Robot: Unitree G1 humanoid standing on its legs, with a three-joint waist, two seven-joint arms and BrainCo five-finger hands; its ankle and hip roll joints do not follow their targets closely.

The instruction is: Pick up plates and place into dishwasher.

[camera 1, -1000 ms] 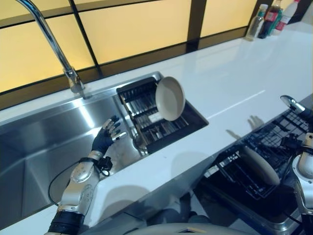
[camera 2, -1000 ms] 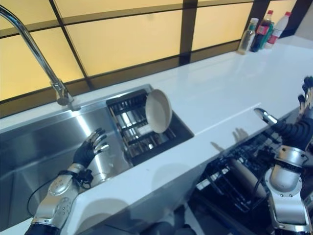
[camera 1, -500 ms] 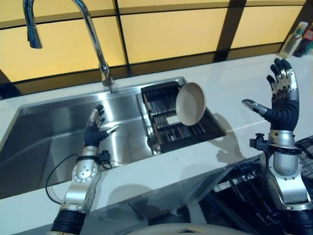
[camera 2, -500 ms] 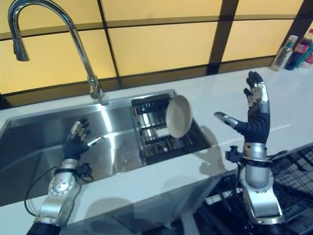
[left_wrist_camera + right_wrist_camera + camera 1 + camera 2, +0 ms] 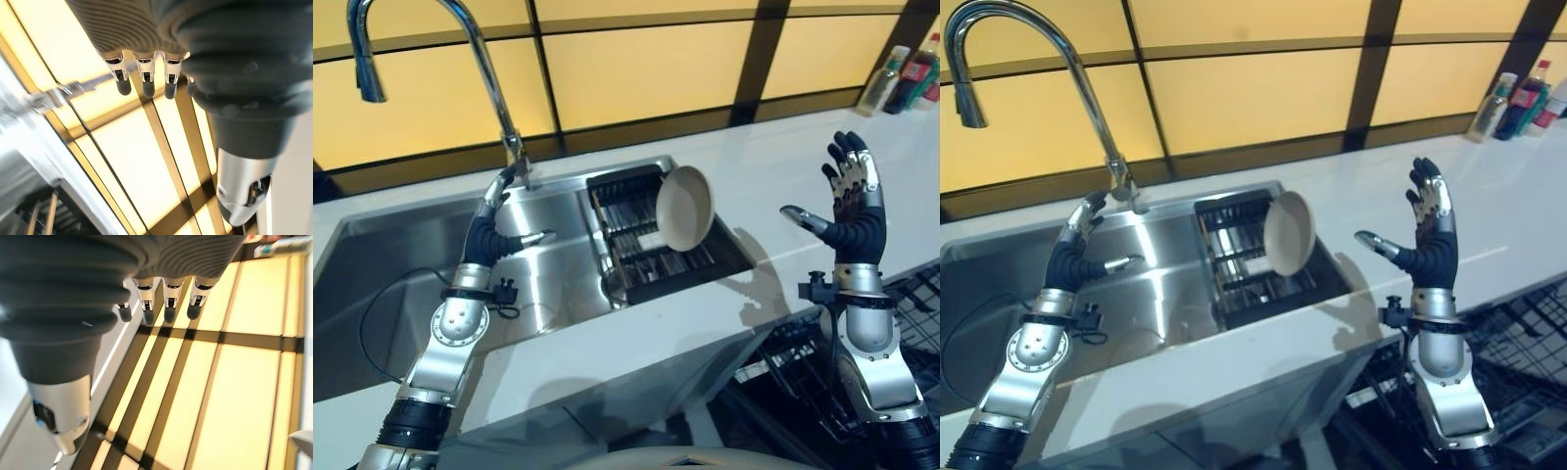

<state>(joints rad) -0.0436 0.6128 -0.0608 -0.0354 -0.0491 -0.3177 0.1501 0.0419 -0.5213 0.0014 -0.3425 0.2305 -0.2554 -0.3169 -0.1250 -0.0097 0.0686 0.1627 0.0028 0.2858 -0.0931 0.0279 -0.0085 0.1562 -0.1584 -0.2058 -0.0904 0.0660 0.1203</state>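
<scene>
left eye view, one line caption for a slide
Both open robot hands, left robot hand and right robot hand, raised beside a plate standing in the sink rack.

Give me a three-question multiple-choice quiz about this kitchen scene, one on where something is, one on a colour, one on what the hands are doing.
1. Where is the plate?
A. Flat on the counter
B. On edge in the rack in the sink
C. In the right hand

2. What colour are the wall panels behind the sink?
A. Yellow
B. Blue
C. White

3. What state are the left hand and right hand in?
A. Both clamped on plates
B. Both open, holding nothing
C. Left holding the tap

Answers: 1 B, it leans upright among the rack's bars. 2 A, yellow panels between dark strips. 3 B, both are raised with straight fingers.
</scene>
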